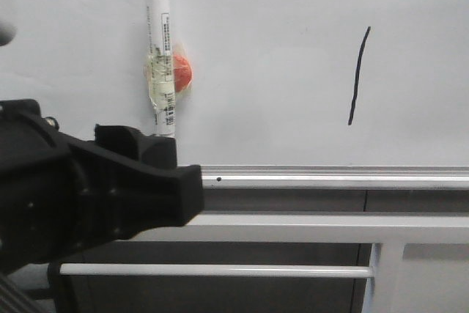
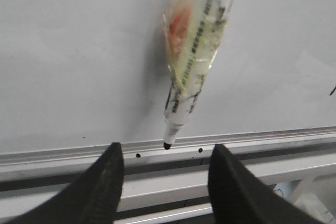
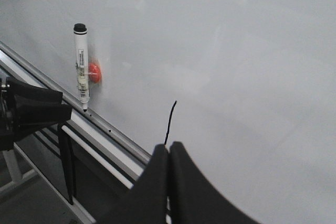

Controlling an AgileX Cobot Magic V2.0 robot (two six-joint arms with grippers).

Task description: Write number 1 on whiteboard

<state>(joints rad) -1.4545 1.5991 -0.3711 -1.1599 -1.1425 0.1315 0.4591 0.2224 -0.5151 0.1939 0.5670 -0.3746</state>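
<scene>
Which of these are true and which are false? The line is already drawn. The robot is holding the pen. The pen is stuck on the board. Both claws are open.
1. True: the number 1 is on the whiteboard.
2. False: the marker sits free above the left gripper.
3. True: it hangs on the board by an orange magnet.
4. False: only the left is open; the right gripper is shut.

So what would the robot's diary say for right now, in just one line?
number 1: drawn on whiteboard | marker: stuck to board, not held | left gripper: open below marker | right gripper: shut, empty
</scene>
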